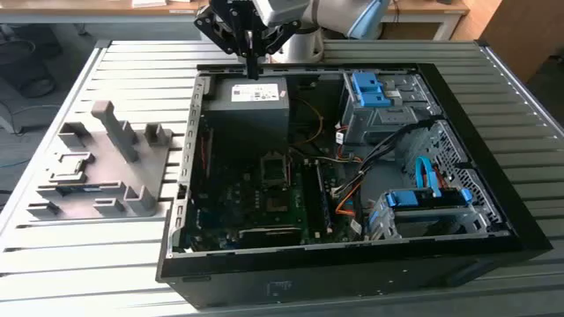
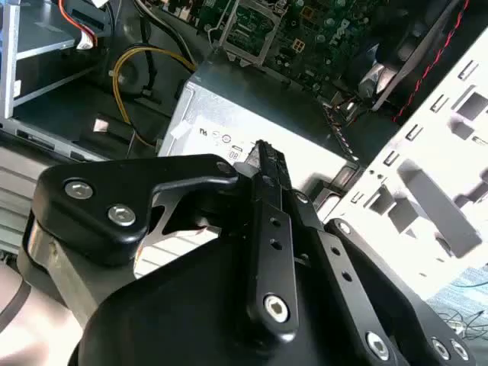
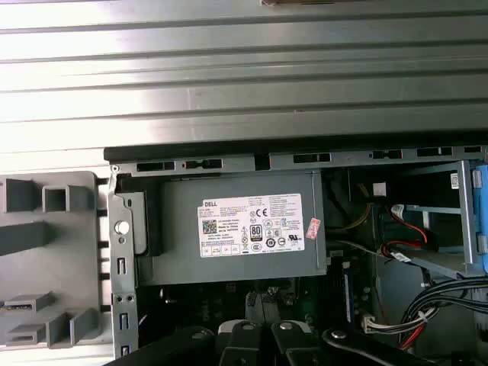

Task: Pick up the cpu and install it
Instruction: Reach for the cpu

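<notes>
One black linkage gripper [image 1: 253, 72] hangs at the far end of the open black computer tower case [image 1: 352, 267], which lies on its side on a ribbed silver metal table [image 1: 132, 66]. Its two slim fingers [image 2: 264, 156] are clenched flat against each other and point down over the outer edge of the grey box-shaped power supply with a white label [image 1: 249, 99], just above it and apart from it. Where the cpu lies cannot be told for certain. The square metal-framed processor socket [image 1: 275, 168] sits near the middle of the dark green motherboard [image 1: 251, 201], on the case floor past the power supply and well apart from the gripper. On the exterior view's left, beside the case, a grey moulded fixture with upright posts and recesses [image 1: 132, 178] stands on the table; what its recesses hold is unclear. Two blue plastic drive brackets [image 1: 370, 89] sit in the metal bays on the exterior view's right. In the second wrist view a yellow cable [image 2: 122, 76] loops beside the power supply.
</notes>
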`<state>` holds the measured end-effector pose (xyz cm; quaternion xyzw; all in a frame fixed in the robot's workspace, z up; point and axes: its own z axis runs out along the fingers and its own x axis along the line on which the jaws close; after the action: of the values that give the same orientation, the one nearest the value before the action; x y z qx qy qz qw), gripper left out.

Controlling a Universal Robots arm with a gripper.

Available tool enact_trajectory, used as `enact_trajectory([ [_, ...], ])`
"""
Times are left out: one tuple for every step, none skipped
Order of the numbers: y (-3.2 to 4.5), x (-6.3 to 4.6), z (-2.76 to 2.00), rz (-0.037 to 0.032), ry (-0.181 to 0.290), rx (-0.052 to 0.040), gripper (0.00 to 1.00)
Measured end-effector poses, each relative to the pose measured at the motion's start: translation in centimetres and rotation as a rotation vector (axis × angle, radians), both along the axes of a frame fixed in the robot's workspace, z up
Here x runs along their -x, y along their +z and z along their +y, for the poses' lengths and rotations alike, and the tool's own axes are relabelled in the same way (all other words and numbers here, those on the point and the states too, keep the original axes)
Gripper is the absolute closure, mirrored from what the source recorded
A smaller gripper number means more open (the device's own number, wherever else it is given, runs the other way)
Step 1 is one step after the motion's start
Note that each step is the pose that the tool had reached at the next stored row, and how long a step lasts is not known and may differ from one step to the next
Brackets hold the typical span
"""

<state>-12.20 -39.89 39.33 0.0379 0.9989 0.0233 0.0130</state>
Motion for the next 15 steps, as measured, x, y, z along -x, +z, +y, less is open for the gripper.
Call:
enact_trajectory([
  [0.0,0.0,0.0,0.0,0.0,0.0,0.9],
  [0.0,0.0,0.0,0.0,0.0,0.0,0.9],
  [0.0,0.0,0.0,0.0,0.0,0.0,0.9],
  [0.0,0.0,0.0,0.0,0.0,0.0,0.9],
  [0.0,0.0,0.0,0.0,0.0,-0.0001,0.9],
  [0.0,0.1,0.0,0.0,0.0,-0.0001,0.9],
  [0.01,0.2,-0.01,0.0,0.0,0.0,0.9],
  [0.01,0.4,-0.01,0.0,0.0,0.0001,0.9],
  [0.0,0.8,0.0,-0.0002,0.0,0.0,0.9],
  [0.0,1.2,0.0,-0.0007,0.0,0.0,0.9],
  [0.0,1.7,0.0,-0.0013,0.0,0.0,0.9],
  [0.0,2.1,0.0,-0.0018,0.0,0.0001,0.9],
  [0.0,2.6,0.0,-0.0024,0.0,0.0,0.9],
  [0.0,3.1,0.0,-0.0028,0.0,0.0,0.9],
  [0.0,3.5,0.0,-0.003,0.0,-0.0001,0.9],
])
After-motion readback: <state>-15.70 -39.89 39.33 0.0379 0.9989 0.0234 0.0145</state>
